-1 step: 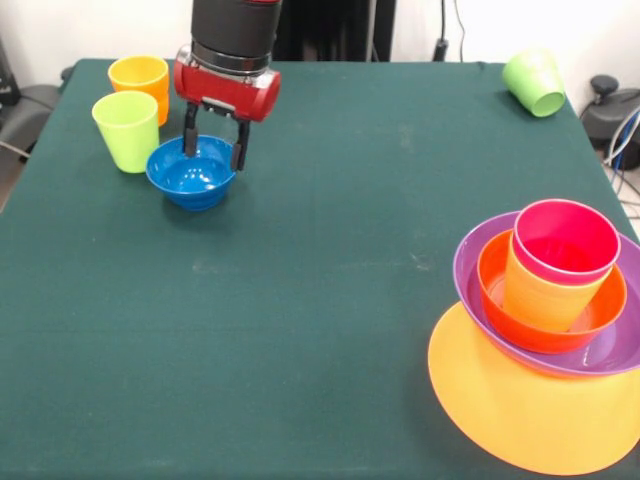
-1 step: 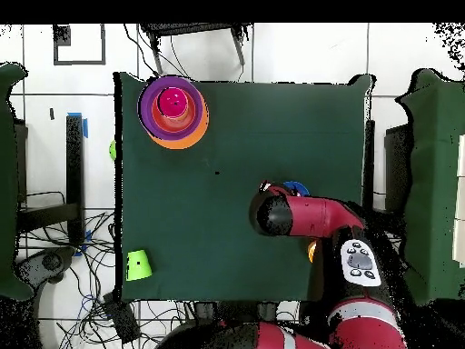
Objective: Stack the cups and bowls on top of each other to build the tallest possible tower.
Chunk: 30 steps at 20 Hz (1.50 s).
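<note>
Front view: the gripper [image 1: 212, 142] is seen in the upper left of the frame, lowered over the small blue bowl [image 1: 192, 172]. Its two dark fingers [image 1: 190, 133] are parted, and one appears to be set inside the bowl while the other is placed at or just beyond the far rim, so a pinch on the rim is judged to be in preparation; nothing is seen to be gripped yet, and the bowl is resting on the green table [image 1: 300, 280].

Just beside the bowl, at its left, a lime green cup [image 1: 127, 130] is stood upright, with an orange cup [image 1: 140, 84] close behind it. A second green cup [image 1: 534, 82] is laid on its side near the upper right corner, well apart from everything else.

The tower [image 1: 548, 330] is found at the lower right: a large orange-yellow bowl [image 1: 510, 410] is placed lowest, apparently upside down to give a wide base, with a purple bowl [image 1: 480, 262] on it, a red-orange bowl [image 1: 500, 300] nested inside that, and a yellow cup [image 1: 535, 295] carrying a red cup [image 1: 565, 240] nested in its mouth. The upper pieces look tilted towards the right.

Overhead view: the blue bowl is mostly hidden under the arm [image 2: 309, 216], and the tower is shown at the upper left corner of the table, so a long carry is judged to be needed.
</note>
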{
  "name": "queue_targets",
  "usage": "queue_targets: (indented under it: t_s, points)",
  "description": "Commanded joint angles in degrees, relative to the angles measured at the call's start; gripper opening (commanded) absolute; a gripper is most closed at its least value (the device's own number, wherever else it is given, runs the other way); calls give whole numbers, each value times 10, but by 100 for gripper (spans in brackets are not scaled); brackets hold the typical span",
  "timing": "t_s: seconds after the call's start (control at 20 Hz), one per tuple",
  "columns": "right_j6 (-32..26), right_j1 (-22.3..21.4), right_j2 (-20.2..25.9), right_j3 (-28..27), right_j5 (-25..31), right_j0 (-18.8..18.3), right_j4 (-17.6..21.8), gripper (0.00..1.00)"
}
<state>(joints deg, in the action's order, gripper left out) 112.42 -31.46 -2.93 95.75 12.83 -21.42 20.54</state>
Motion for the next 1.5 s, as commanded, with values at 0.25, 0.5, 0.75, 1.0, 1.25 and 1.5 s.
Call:
queue_targets:
  t_s: [0.25,0.5,0.75,1.0,1.25,1.5]
  points:
    - [50,30,58,4,21,24,-18,100]
    - [65,43,13,-14,14,56,-8,100]
    - [67,61,5,-20,-2,57,-9,100]
    - [85,81,-24,-29,-21,77,-13,100]
    - [98,105,-69,-51,-42,98,-14,100]
    - [106,127,-108,-71,-68,116,-20,100]
